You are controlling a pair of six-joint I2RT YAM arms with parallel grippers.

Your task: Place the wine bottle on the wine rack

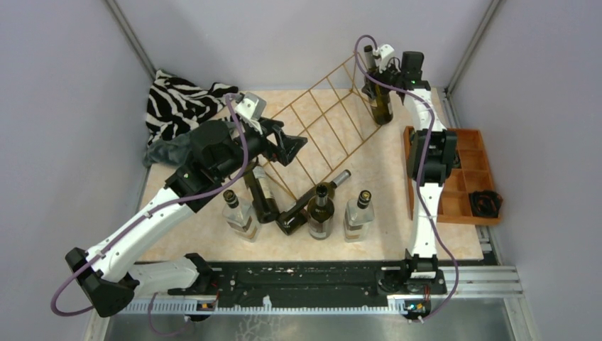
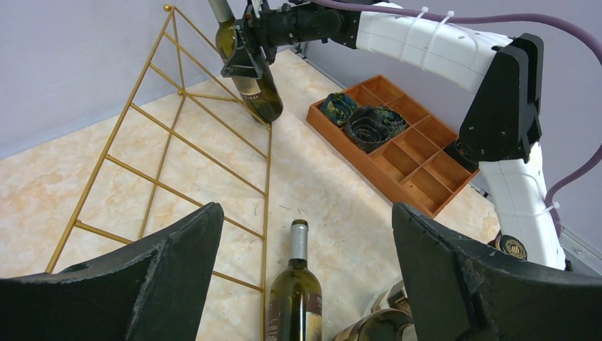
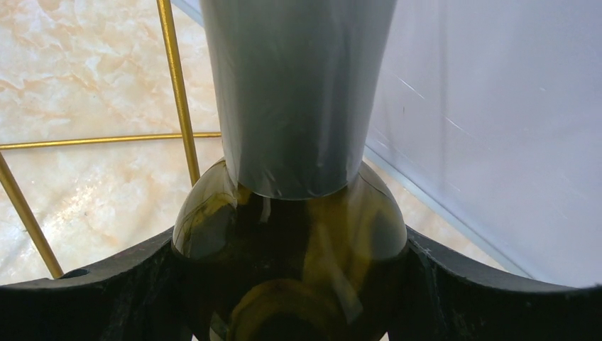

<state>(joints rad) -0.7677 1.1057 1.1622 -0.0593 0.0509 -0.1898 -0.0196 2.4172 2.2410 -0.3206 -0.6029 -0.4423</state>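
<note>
Right gripper (image 3: 291,288) clamped on bottle (image 3: 298,106) shoulder, grey foil neck above, gold rack (image 3: 177,92) wires at left, marbled table (image 3: 85,57) beneath

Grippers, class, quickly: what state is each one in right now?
Left gripper: open, holding nothing.
Right gripper: closed on the bottle.

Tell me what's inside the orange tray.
The orange tray holds two coils at its far end, a third at a near corner; the right arm hides some compartments.
</note>
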